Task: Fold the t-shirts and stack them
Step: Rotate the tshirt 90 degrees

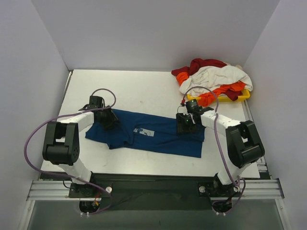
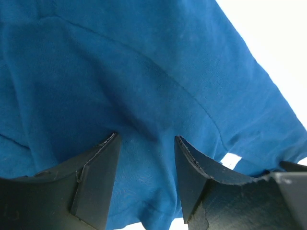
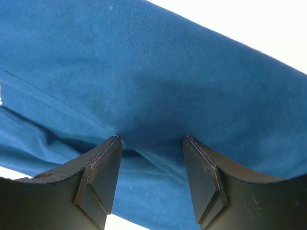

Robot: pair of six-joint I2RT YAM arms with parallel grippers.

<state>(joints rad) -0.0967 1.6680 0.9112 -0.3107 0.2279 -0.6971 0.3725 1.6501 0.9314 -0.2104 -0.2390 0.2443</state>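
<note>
We see the dark blue tee (image 1: 158, 136) lying flat on the white table (image 1: 139, 91), stretched left-to-right across the near-middle, w/ its pale print (image 1: 145, 132) facing up approx. at the centre. The left gripper (image 1: 108, 120) is down at the tee's left end and the right gripper (image 1: 185, 125) is at the far edge near its right end, both low over the cloth. In the left wrist view the fingers (image 2: 98, 167) stand apart w/ blue fabric showing thru the gap and the tips at the cloth. Nothing is clamped betw. them, so we read the jaws as parted, approx. mid-width. It's the same in the right wrist view: fingers (image 3: 103, 172) apart, a soft fold of the tee running just beyond the tips, no cloth pinched. Whether the tips actually press the fabric we can't tell. The other tees (image 1: 213, 76) — red, white and orange — sit in a loose heap at the far right corner on a yellow tray (image 1: 245, 95), of which only the near edge shows, well apart from the blue one.
</note>
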